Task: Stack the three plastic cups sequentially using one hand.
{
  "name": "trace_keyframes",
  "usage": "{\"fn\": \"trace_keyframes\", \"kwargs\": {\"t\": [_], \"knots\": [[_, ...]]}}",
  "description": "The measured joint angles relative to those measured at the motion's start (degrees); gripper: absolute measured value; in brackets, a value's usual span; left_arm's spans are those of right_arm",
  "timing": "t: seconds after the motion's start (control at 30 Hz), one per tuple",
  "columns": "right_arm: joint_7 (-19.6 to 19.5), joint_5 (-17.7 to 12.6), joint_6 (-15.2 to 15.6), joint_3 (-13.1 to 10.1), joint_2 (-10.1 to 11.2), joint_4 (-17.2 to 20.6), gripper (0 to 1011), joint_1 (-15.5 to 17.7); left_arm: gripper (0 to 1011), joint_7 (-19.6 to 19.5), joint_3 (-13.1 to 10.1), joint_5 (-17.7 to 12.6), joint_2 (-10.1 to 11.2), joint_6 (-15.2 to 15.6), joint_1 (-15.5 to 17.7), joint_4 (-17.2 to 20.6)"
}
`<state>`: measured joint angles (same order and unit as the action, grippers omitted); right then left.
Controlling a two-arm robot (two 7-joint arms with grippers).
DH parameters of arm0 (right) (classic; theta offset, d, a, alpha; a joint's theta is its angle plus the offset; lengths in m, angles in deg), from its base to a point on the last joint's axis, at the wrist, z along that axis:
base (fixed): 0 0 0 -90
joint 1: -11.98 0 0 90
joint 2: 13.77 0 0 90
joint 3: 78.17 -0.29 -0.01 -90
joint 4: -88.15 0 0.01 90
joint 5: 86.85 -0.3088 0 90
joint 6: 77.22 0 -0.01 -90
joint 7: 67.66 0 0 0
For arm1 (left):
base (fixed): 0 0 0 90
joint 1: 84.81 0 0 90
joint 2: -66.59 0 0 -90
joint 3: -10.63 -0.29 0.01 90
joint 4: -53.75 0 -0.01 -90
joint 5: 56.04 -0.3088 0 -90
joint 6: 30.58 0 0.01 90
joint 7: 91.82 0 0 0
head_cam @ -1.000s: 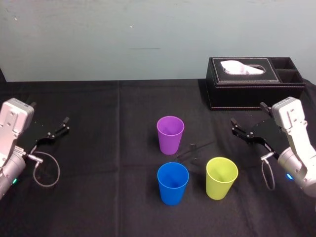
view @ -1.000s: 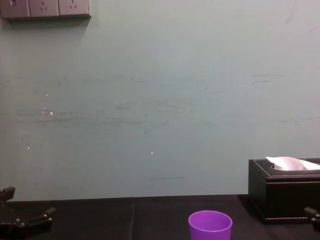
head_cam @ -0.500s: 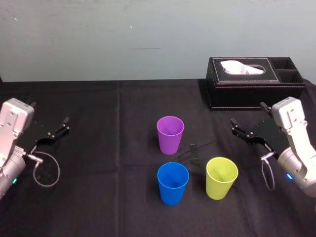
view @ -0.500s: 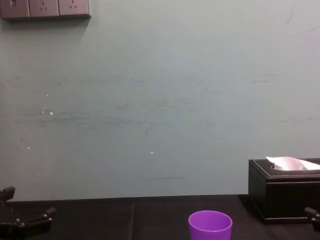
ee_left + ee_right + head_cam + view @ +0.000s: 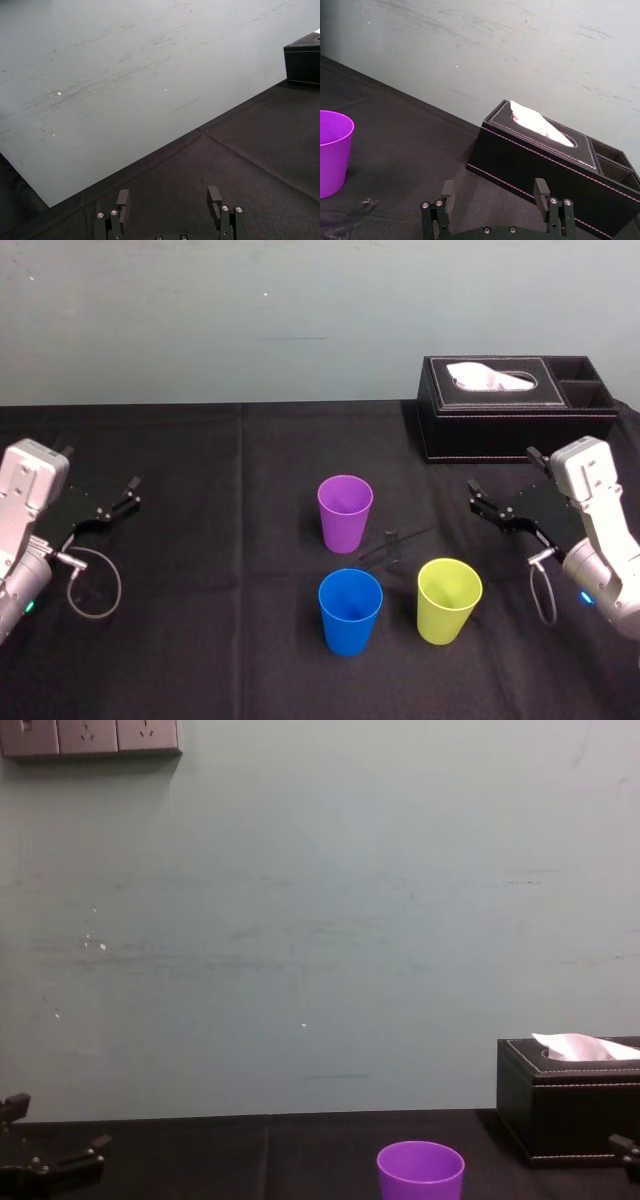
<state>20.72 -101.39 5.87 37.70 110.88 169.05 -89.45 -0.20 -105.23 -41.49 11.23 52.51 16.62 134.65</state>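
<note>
Three plastic cups stand upright and apart on the black cloth: a purple cup at the centre, a blue cup in front of it, and a yellow-green cup to the blue one's right. My right gripper hovers open and empty to the right of the cups, its fingers pointing to the back left. Far off at the left edge of the table is my left gripper, also open with nothing in it.
A black tissue box with a white tissue stands at the back right, behind my right gripper. A small dark scrap lies on the cloth between the purple and yellow-green cups. A pale wall closes the back.
</note>
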Motion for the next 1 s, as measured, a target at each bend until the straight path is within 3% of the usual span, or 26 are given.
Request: {"fn": "trace_keyframes", "kwargs": {"t": [0.2, 0.43, 0.77, 1.0], "knots": [[0.51, -0.27, -0.41, -0.46, -0.24, 0.03, 1003, 0.26, 1010, 0.00, 0.00, 0.00, 0.00, 0.00, 0.00, 0.00], [4.37, -4.31, -2.01, -3.33, 0.28, 2.32, 1003, 2.89, 1010, 0.00, 0.00, 0.00, 0.00, 0.00, 0.00, 0.00], [9.74, -11.76, -2.43, -9.08, 3.43, 8.55, 1003, 10.09, 1010, 0.00, 0.00, 0.00, 0.00, 0.00, 0.00, 0.00], [13.55, -15.09, -3.70, -12.25, 6.06, 12.34, 1003, 15.68, 1010, 0.00, 0.00, 0.00, 0.00, 0.00, 0.00, 0.00]]}}
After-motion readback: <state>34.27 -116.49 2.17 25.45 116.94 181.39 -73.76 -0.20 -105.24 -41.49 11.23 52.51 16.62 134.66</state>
